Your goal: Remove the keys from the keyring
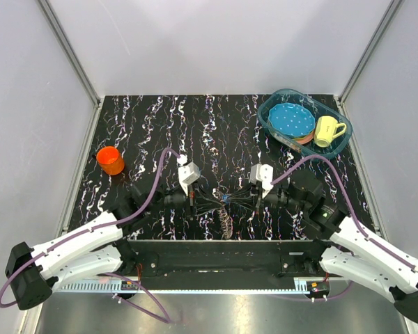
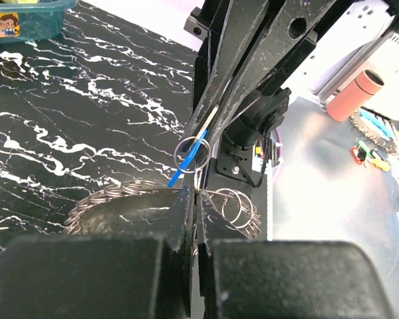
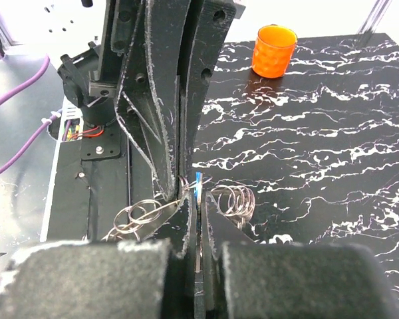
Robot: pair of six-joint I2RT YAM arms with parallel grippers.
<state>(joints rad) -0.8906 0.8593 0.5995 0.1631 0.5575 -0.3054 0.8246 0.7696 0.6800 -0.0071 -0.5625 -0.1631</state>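
Observation:
Both grippers meet over the near middle of the table. My left gripper (image 1: 212, 198) (image 2: 196, 197) is shut on the thin wire keyring (image 2: 216, 195), whose small split rings bunch on either side of the tips. My right gripper (image 1: 237, 197) (image 3: 199, 199) is shut on the blue-headed piece (image 3: 198, 181), which also shows in the left wrist view (image 2: 189, 159), hooked in a small ring. More rings (image 3: 234, 199) hang beside the right tips. In the top view a bundle (image 1: 226, 221) hangs toward the near edge.
An orange cup (image 1: 111, 161) (image 3: 274, 50) stands at the left. A blue oval basin (image 1: 273, 130) at the back right holds a blue dotted plate (image 1: 291, 120) and a yellow mug (image 1: 327, 130). The table's near edge lies just below the grippers.

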